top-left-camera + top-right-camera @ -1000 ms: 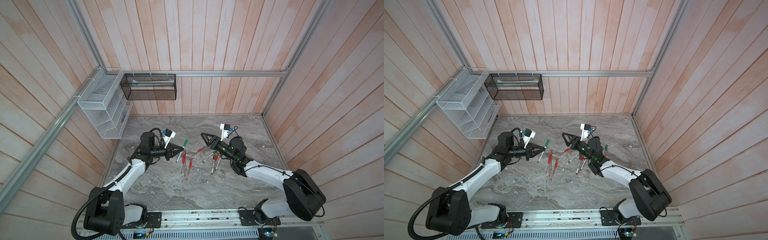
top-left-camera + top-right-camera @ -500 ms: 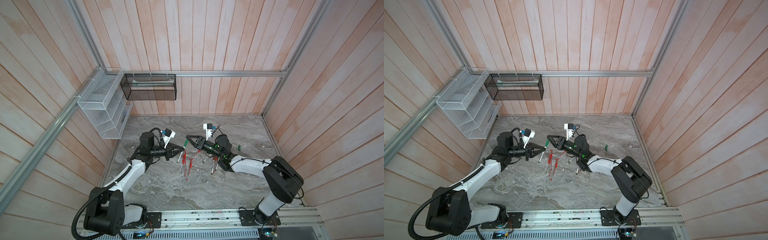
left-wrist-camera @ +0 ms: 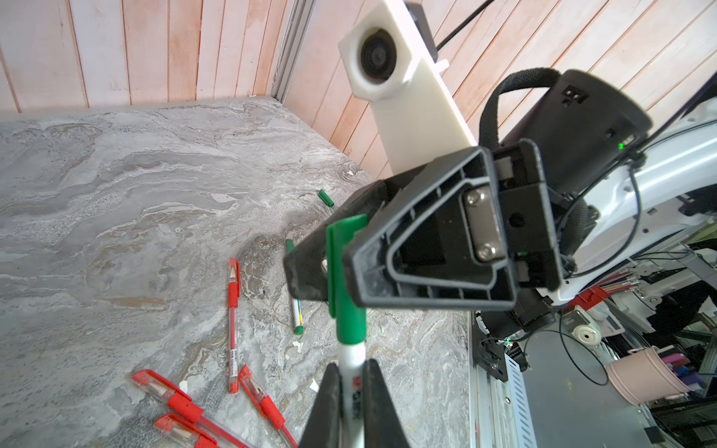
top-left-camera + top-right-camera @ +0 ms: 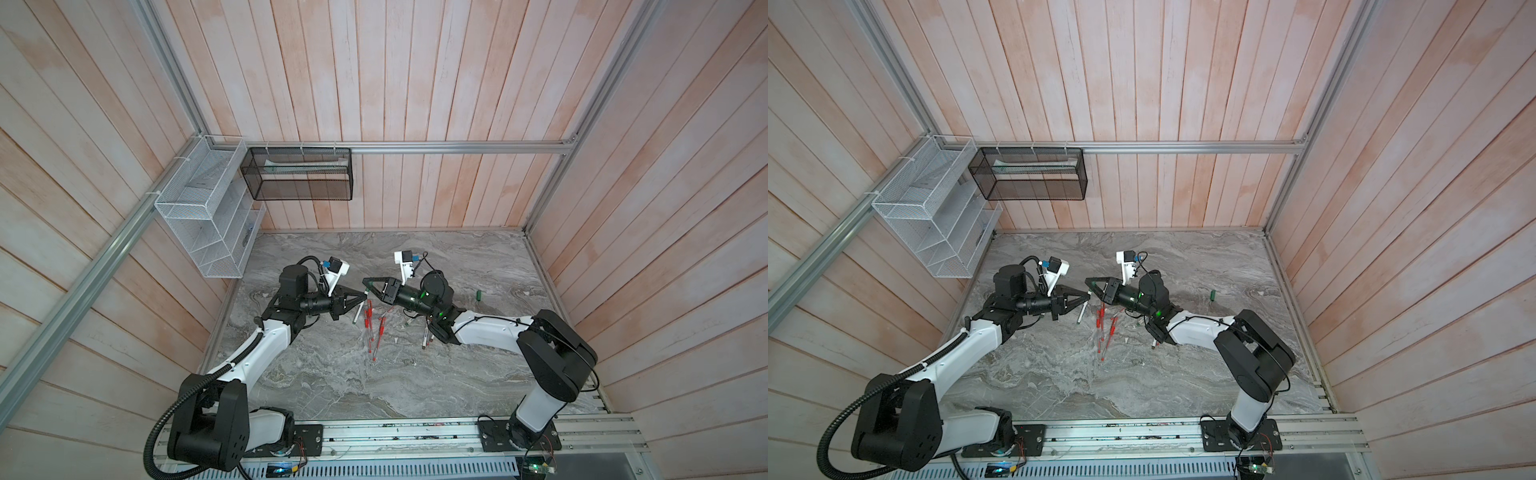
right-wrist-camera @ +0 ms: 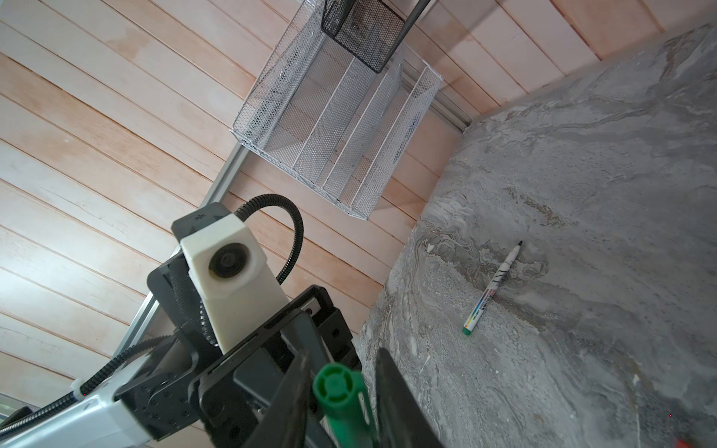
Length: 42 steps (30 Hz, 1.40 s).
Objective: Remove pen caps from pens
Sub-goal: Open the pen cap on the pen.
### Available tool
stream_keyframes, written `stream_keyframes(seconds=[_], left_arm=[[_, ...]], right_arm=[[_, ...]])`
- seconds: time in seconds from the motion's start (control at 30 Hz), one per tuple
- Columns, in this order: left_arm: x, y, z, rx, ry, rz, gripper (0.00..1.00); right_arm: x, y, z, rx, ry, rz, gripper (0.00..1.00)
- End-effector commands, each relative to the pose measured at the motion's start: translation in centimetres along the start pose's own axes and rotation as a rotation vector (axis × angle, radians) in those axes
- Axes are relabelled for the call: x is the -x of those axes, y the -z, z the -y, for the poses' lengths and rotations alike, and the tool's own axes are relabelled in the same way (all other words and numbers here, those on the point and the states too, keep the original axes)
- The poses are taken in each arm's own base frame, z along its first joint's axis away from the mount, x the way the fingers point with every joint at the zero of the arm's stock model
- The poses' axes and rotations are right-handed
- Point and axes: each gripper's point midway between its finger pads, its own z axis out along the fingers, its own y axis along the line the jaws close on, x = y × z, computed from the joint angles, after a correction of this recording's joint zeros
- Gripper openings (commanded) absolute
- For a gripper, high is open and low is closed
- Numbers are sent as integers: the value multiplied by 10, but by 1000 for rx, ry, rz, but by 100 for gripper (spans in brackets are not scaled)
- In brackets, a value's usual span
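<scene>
Clamping the marker (image 3: 350, 351) in our left hand (image 3: 352, 364), we cannot tell whether our right hand (image 3: 333, 267), bracketing its green cap (image 3: 349, 322), grips.

Left wrist view: white marker (image 3: 349, 351) barrel runs off frame edge inside left tool (image 3: 352, 364). Part of green cap (image 3: 350, 324) hidden behind right tool (image 3: 333, 271) fingers; can't tell if both touch it.

Green-capped white marker (image 3: 351, 360) raised; red pens (image 3: 232, 326) lying flat; loose green cap (image 3: 326, 198).
</scene>
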Motion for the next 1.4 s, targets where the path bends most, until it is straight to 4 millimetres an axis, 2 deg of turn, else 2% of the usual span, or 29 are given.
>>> stream_keyframes(seconds=[0.0,0.07,0.13,0.27,0.37,0.4,0.43,0.5,0.53,0.6,0.63,0.8,0.87,0.9,1.03,1.17,1.27,1.37], left_arm=[[2,1,-1,9,-13,8,0],[-2,1,-2,9,-12,8,0],[-7,0,-5,19,-5,-1,0],[-13,-1,-2,21,-12,-27,0],[-18,-2,-1,16,-9,-24,1],[-17,-2,-2,22,-3,-24,8],[-15,-2,-3,30,2,-23,20],[-10,-1,-3,38,6,-20,48],[-9,-1,-3,36,2,-18,53],[-10,-2,-3,34,-2,-14,53],[-11,-3,-4,32,0,-17,53],[-9,-3,-4,31,17,-17,24],[-11,-3,-5,37,10,-16,5],[-12,-3,-7,45,10,-19,0],[-18,-2,-9,57,19,-33,0],[-40,-7,-5,49,-14,-89,0],[-52,-9,1,42,-27,-133,0],[-59,-7,7,21,-23,-125,0]], right_arm=[[1,-7,-6,11,23,-20,14],[5,-6,-8,7,34,-5,0],[15,-5,-11,15,34,19,0],[46,5,-16,29,3,95,0],[54,5,-22,38,36,101,0],[52,4,-22,34,41,88,0],[50,2,-20,31,35,79,0],[47,3,-16,25,6,80,0],[46,4,-17,34,3,82,0],[43,4,-20,47,11,78,0],[40,2,-20,46,14,70,0],[38,0,-20,41,20,64,0],[39,1,-17,25,37,69,0],[39,1,-16,16,44,68,0],[61,9,-16,-10,74,100,0],[97,24,-17,-60,163,133,0],[132,46,-9,-100,162,188,0],[169,83,-8,-70,140,275,0]])
